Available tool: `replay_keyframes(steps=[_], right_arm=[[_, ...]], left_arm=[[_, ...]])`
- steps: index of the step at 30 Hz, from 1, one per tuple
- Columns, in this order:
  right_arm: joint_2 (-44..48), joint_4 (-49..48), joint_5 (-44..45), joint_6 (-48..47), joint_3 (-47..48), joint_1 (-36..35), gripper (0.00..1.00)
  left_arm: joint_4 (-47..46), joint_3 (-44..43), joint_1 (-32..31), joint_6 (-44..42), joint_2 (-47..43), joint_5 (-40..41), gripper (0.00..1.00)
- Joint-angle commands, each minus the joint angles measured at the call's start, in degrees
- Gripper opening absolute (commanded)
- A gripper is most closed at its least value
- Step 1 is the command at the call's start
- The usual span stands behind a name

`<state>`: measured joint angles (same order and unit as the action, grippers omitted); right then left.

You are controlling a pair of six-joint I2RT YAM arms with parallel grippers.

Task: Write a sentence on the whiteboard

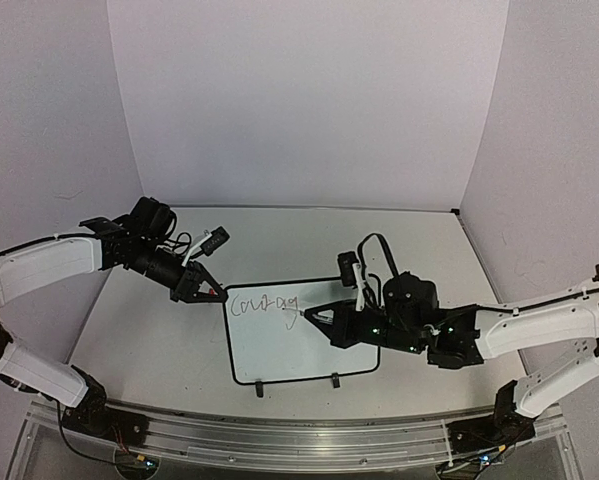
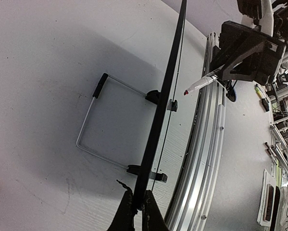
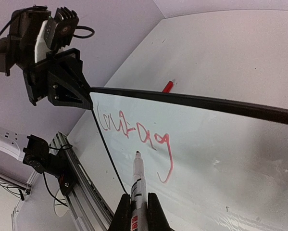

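near the front edge of the worktop the whiteboard sits with its two clips facing the arms. a wire stand shows beneath it. over the board's right half, the right gripper is clamped on a marker. its tip is at or just off the surface left of the last letter's tail, still, i judge, to carry the line on rightward. the sentence is thin reddish cursive along the board's far edge, reading "courag", so it is unfinished. at the far left corner the left gripper is pinched shut on the rim, likely bracing the board against the pen's push.
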<state>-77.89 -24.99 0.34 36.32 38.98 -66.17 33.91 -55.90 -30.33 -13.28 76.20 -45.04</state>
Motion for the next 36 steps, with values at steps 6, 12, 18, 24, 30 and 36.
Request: replay_keyframes(steps=[6, 12, 18, 24, 30, 36], right_arm=[[6.8, 3.6, 7.4, 1.0, -3.4, 0.1, 0.00], [4.8, 4.4, 8.6, 0.2, -2.0, 0.1, 0.00], [4.2, 4.4, 10.0, -0.5, -1.4, 0.1, 0.00], [4.6, 5.1, 11.1, 0.1, -1.7, 0.2, 0.00], [6.6, 6.6, 12.6, 0.3, -2.2, 0.2, 0.00], [7.3, 6.9, 13.5, -0.8, -1.5, 0.1, 0.00]], left_arm=[[0.2, -0.6, -1.1, -0.9, 1.0, 3.5, 0.00], [0.2, -0.6, -1.2, -0.9, 1.2, 3.4, 0.00], [0.2, -0.6, -1.2, -0.9, 1.1, 3.4, 0.00], [0.2, -0.6, -1.2, -0.9, 1.2, 3.4, 0.00], [0.2, -0.7, -1.2, -0.9, 1.1, 3.4, 0.00], [0.2, -0.7, -1.2, -0.9, 1.2, 3.3, 0.00]])
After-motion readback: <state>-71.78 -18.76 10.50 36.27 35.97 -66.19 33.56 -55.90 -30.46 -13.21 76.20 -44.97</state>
